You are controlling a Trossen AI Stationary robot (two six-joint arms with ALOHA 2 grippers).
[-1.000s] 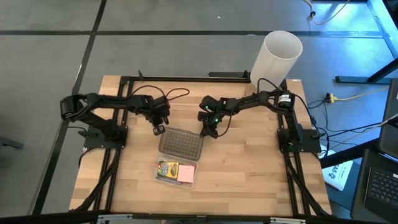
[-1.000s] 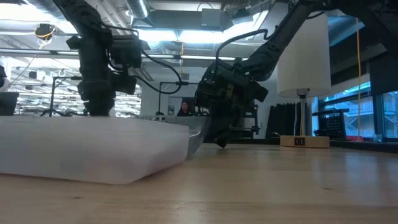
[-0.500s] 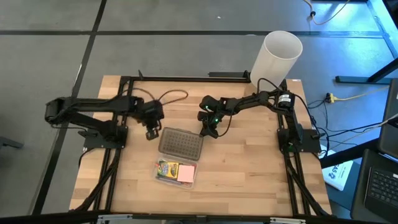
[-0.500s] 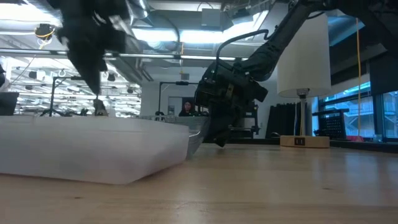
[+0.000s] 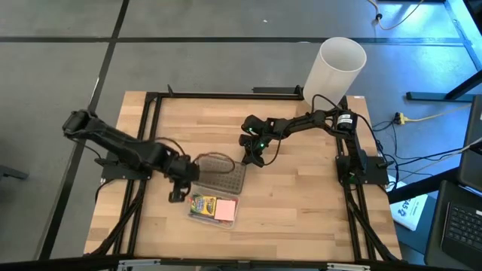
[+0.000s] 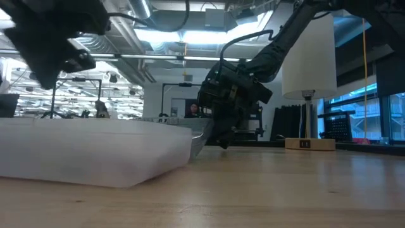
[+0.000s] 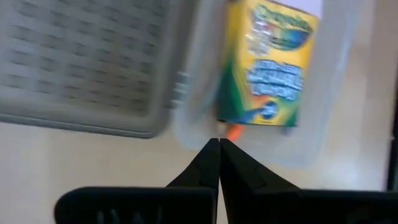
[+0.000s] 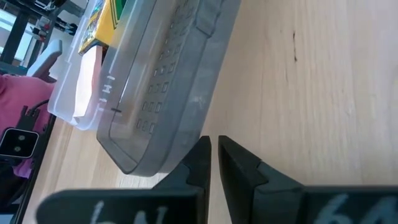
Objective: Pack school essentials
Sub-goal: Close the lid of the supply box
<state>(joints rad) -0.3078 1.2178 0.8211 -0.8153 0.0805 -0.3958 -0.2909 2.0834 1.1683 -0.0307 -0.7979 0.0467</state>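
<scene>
Green-yellow crayon box (image 5: 202, 205) flat, long axis left-right

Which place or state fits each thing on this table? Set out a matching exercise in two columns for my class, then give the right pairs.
Things:
1. crayon box
2. pink pad
3. grey dotted lid
4. white cylinder lamp

Places or states:
A. stands at the table's far right corner
B. lies in the clear box, on the side nearer the right arm
C. green and yellow, lies in the clear box beside the shut left gripper
D. lies by the shut right gripper

Pairs: 1-C, 2-B, 3-D, 4-A
</scene>
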